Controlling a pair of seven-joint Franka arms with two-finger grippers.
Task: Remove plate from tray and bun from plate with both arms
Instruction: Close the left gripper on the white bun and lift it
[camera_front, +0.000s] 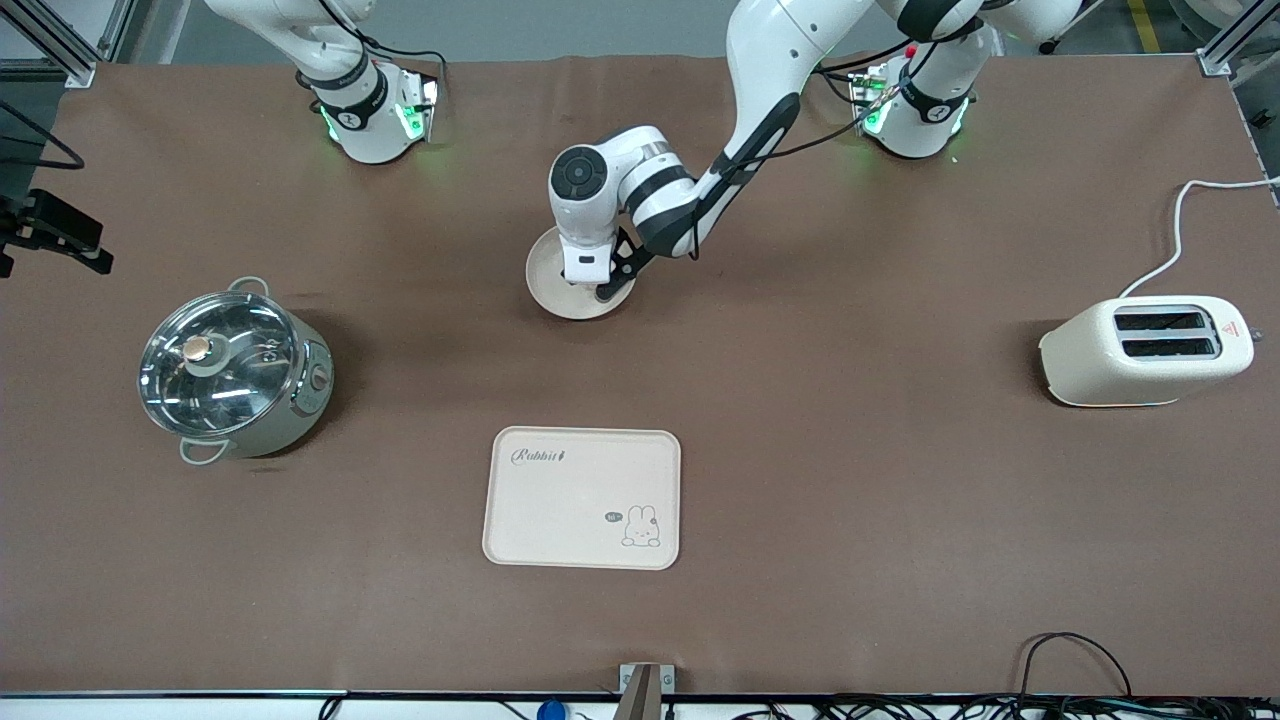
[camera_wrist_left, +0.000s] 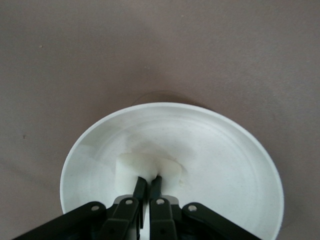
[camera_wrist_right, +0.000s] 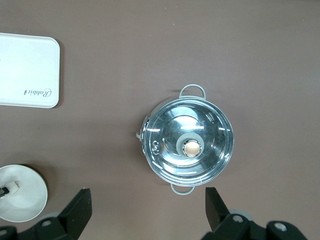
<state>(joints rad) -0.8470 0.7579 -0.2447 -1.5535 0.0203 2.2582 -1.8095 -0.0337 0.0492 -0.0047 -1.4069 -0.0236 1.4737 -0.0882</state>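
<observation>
The round cream-white plate lies on the brown table between the two arm bases and the rabbit tray. My left gripper is down in it. In the left wrist view its fingers are pinched together on a pale squarish lump standing in the plate. I cannot tell whether this lump is the bun; no bun shows elsewhere. My right gripper is open and empty, high over the table by the pot. It is at the left edge of the front view.
A steel pot with a glass lid stands toward the right arm's end. A cream toaster with a white cable stands toward the left arm's end. The rectangular rabbit tray lies nearer the front camera than the plate.
</observation>
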